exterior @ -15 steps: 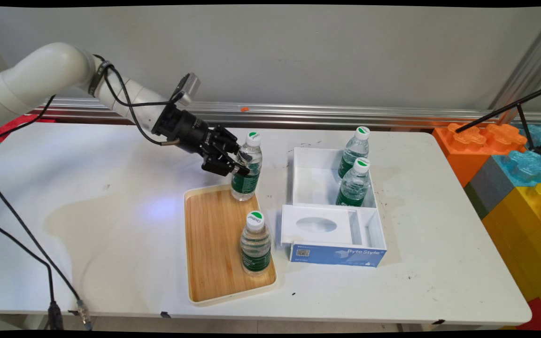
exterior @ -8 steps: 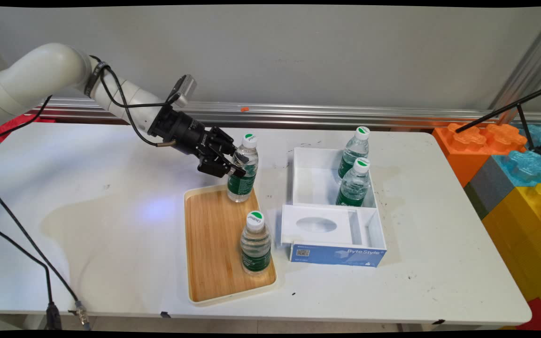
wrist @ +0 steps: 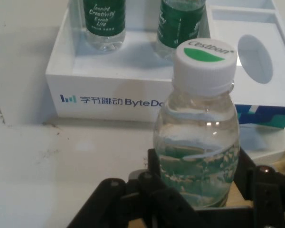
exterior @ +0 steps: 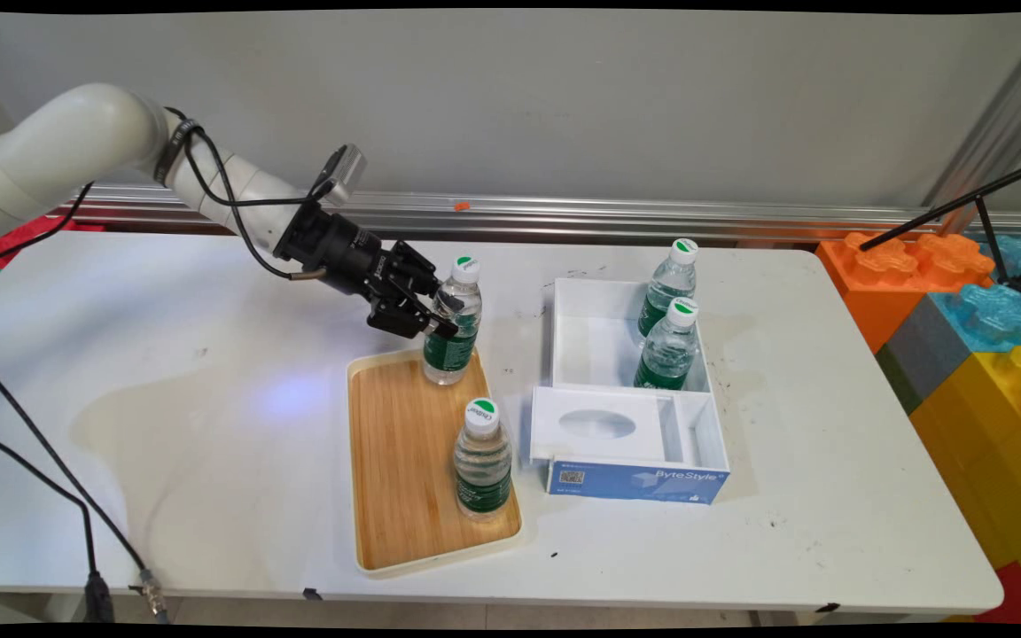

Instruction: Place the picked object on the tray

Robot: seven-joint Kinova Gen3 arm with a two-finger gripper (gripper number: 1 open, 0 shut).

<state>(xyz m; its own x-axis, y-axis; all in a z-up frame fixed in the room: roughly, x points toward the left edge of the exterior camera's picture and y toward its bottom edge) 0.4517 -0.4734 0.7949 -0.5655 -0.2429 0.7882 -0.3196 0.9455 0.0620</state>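
Note:
My gripper is shut on a water bottle with a white cap and green label, gripping its upper body. This held bottle leans a little to the right, its base at the far end of the wooden tray. In the hand view the gripper clasps the bottle from both sides. A second bottle stands upright at the tray's near right.
A white box to the right of the tray holds two more bottles. Its lid with an oval hole and blue ByteStyle side lies in front. Large coloured blocks stand at the table's right end.
The gripper has carried the held bottle leftward and slightly down, from the tray's far right edge to over its far end. The bottle now tilts about as much as before.

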